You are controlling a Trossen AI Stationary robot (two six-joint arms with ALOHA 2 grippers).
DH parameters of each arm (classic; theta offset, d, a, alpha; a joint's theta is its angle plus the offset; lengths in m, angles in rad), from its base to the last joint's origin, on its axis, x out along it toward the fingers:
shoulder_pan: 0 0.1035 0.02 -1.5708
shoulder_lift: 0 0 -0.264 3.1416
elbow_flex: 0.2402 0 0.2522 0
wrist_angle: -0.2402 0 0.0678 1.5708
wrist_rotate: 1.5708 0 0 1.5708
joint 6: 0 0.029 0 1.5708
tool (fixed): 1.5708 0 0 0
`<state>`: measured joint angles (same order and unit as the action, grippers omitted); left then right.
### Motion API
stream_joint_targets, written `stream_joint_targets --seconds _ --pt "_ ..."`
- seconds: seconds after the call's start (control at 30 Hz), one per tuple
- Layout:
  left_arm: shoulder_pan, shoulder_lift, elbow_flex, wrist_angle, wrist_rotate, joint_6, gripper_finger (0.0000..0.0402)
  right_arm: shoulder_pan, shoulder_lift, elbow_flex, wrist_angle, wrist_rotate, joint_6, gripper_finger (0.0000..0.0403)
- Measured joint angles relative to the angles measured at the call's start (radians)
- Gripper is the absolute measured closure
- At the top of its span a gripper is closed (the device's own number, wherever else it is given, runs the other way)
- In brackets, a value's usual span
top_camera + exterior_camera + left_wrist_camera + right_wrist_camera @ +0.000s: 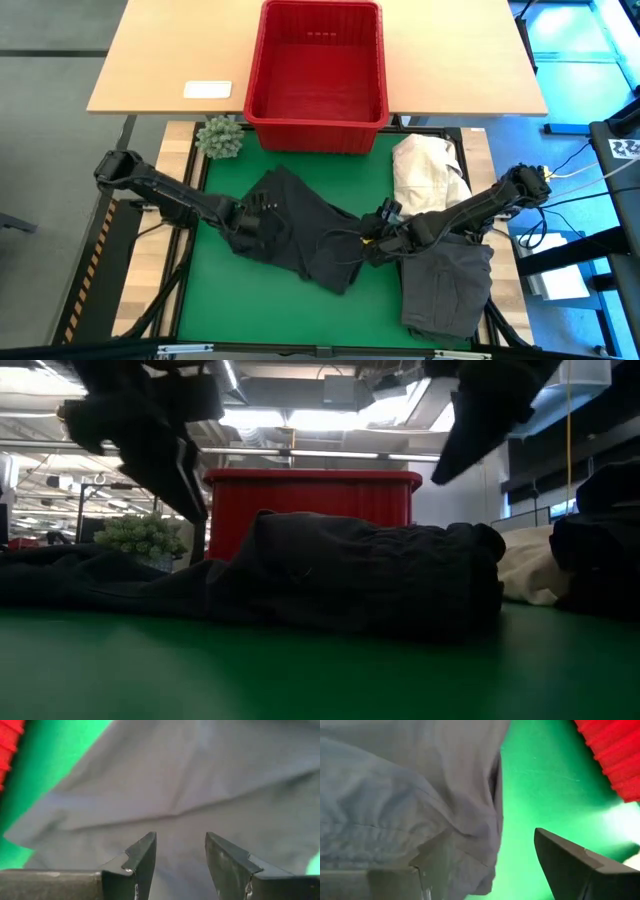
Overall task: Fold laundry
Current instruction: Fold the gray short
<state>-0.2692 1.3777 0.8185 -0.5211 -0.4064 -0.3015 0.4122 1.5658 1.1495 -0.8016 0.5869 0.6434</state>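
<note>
A crumpled dark garment (300, 225) (370, 575) of the laundry lies on the green mat (270, 310) at mid-table. My left gripper (255, 220) (180, 837) hovers over its left part, tilted down, open, with nothing between its fingers. My right gripper (375, 235) (477, 849) hangs over the garment's right edge, wide open and empty. In the low view both grippers stand clear above the cloth. A folded dark grey garment (450, 285) rests on the mat's near right corner.
A red plastic basket (315, 125) (310, 500) stands at the mat's far edge, on the wooden table behind. A cream-white cloth heap (425, 170) lies at the far right, a small green plant (220, 138) at the far left. Bare mat shows near left.
</note>
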Motion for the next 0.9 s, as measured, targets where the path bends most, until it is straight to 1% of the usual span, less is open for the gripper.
stream_joint_targets --seconds 0.1,0.2,0.37,0.47,0.53,0.6,0.7,0.9 --pt "-0.046 0.000 0.000 -0.018 -0.001 -0.056 0.0239 0.000 0.000 0.017 0.044 -0.009 -0.003 0.0130" --pt "-0.082 0.003 0.000 -0.029 -0.008 -0.100 0.0239 0.000 0.004 0.014 0.170 -0.042 -0.024 0.0130" --pt "-0.118 0.004 -0.015 -0.031 -0.040 -0.148 0.0239 0.001 0.059 -0.017 0.445 -0.176 -0.098 0.0131" --pt "-0.129 0.003 -0.045 -0.024 -0.048 -0.184 0.0239 0.001 0.114 -0.018 0.514 -0.215 -0.103 0.0145" --pt "-0.134 0.004 -0.077 -0.014 -0.048 -0.213 0.0239 0.001 0.153 -0.019 0.541 -0.221 -0.102 0.0165" --pt "-0.141 0.004 -0.107 -0.005 -0.047 -0.244 0.0239 0.001 0.184 -0.019 0.552 -0.253 -0.101 0.0192" --pt "-0.156 0.004 -0.146 0.001 -0.047 -0.293 0.0239 0.001 0.221 -0.020 0.584 -0.323 -0.100 0.0244" --pt "-0.167 0.004 -0.212 0.000 -0.046 -0.355 0.0239 0.001 0.259 -0.020 0.563 -0.457 -0.099 0.0350"
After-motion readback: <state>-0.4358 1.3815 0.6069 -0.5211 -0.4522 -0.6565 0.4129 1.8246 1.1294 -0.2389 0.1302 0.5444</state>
